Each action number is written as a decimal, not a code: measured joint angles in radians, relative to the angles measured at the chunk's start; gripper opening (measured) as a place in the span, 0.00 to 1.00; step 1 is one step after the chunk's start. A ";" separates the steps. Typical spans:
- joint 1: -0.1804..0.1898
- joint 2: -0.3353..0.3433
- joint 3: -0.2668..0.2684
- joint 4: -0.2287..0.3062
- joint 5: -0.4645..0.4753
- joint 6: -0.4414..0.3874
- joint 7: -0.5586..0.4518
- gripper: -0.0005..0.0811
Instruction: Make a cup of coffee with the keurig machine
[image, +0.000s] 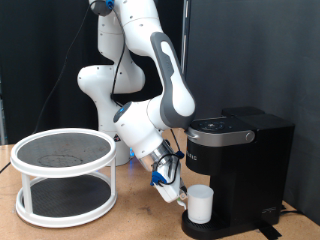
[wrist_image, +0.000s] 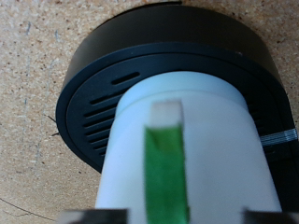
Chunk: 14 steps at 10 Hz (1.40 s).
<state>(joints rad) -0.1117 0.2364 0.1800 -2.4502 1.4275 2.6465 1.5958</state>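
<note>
The white cup (image: 201, 204) stands on the round black drip tray (image: 215, 228) at the foot of the black keurig machine (image: 245, 160), whose lid is down. My gripper (image: 181, 192) reaches in from the exterior view's left, low at the cup's side. In the wrist view the cup (wrist_image: 206, 112) fills the frame with its handle facing the camera, standing on the drip tray (wrist_image: 103, 75). My gripper (wrist_image: 182, 217) has one fingertip (wrist_image: 93, 217) against each side of the cup's thin handle, so it is shut on it.
A white two-tier round rack (image: 65, 175) with dark mesh shelves stands on the wooden table (image: 130, 220) at the exterior view's left. A black curtain hangs behind. A cable runs from the machine at the lower right.
</note>
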 joint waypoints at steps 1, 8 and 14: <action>0.000 0.000 0.000 0.000 0.000 0.000 0.000 0.27; -0.070 -0.118 -0.045 -0.104 -0.096 -0.183 -0.014 0.90; -0.102 -0.218 -0.067 -0.166 -0.147 -0.311 -0.021 0.91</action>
<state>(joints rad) -0.2138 0.0189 0.1129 -2.6166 1.2809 2.3358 1.5750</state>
